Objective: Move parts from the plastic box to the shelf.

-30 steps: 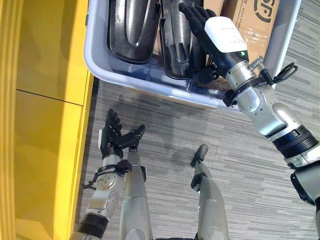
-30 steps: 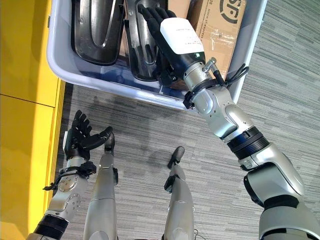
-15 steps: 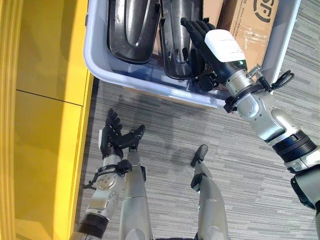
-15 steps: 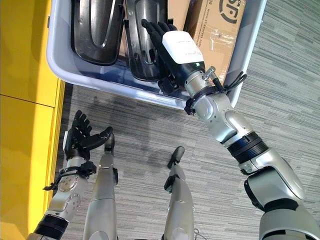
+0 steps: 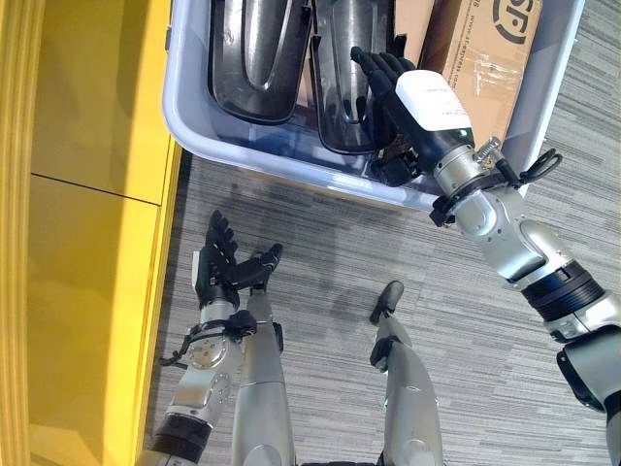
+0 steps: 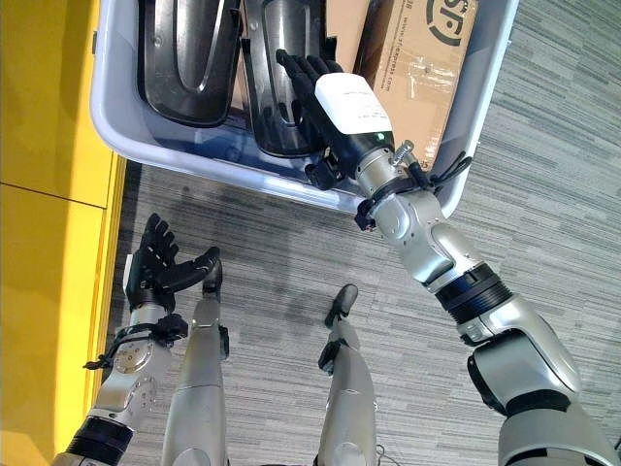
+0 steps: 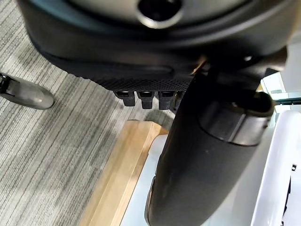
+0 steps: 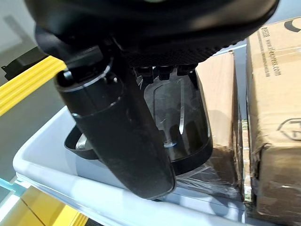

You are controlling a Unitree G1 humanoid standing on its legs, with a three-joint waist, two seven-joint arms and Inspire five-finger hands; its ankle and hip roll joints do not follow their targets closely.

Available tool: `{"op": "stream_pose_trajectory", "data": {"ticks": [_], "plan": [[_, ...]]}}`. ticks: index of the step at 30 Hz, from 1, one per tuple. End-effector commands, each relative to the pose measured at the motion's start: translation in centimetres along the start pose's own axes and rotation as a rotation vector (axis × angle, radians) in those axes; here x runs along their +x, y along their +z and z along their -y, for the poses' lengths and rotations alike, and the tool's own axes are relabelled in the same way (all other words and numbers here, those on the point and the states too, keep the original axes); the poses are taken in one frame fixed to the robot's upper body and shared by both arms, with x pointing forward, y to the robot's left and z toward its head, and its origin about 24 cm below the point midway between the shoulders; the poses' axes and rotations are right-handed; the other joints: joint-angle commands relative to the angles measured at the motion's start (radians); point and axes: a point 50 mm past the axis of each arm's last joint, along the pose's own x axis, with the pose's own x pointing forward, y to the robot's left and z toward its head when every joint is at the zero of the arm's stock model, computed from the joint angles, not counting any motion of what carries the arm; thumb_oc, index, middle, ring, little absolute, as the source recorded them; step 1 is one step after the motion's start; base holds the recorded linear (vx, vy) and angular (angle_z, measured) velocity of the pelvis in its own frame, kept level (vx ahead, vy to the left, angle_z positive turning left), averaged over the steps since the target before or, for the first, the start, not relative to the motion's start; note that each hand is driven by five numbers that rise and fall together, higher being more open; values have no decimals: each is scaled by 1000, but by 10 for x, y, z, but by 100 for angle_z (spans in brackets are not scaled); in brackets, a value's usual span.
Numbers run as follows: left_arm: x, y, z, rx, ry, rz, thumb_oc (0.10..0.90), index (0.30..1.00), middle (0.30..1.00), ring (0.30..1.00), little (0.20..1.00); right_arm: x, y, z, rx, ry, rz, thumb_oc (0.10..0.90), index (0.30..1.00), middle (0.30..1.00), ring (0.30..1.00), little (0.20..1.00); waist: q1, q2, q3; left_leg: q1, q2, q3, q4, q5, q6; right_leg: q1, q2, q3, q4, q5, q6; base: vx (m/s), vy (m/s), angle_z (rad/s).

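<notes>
Right hand (image 5: 412, 92), fingers extended and holding nothing, poised over a glossy black moulded plastic part (image 5: 342, 78) lying in the pale grey plastic box (image 5: 194, 121); a secure grasp should close around the part's rim.

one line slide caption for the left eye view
Right hand open over a black part in the plastic box; left hand idle.

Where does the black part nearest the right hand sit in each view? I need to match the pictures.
Left eye view: black part at top centre, inside the plastic box, just left of the right hand.
Right eye view: top centre, same spot.
Right wrist view: centre, past the fingers.
Left wrist view: I cannot make it out.
Shared landmark: the cardboard box beside the part.
</notes>
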Motion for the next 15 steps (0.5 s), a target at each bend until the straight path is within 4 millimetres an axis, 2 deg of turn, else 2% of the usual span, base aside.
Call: {"op": "stream_pose_trajectory", "data": {"ticks": [1, 8, 15], "plan": [[-7, 29, 3, -21, -30, 167, 900, 1000, 1000, 1000, 1000, 17, 20, 46, -43, -200, 110, 900, 1000, 1000, 1000, 1000, 16, -17, -11, 23, 7, 85, 3, -64, 52, 65, -8, 28, 134, -112, 14, 0, 0, 0], [-7, 30, 5, -28, -31, 171, 900, 1000, 1000, 1000, 1000, 26, 21, 45, -38, -215, 92, 900, 1000, 1000, 1000, 1000, 22, -8, -11, -33, 1, 75, 68, -88, 60, 20, -13, 33, 189, -131, 10, -4, 5, 0], [-8, 33, 3, -19, -33, 182, 900, 1000, 1000, 1000, 1000, 31, 18, 46, -61, -213, 67, 900, 1000, 1000, 1000, 1000, 29, 6, -11, -134, -18, 58, 195, -137, 66, -74, -31, 47, 315, -179, 2, -24, 36, 9]]}}
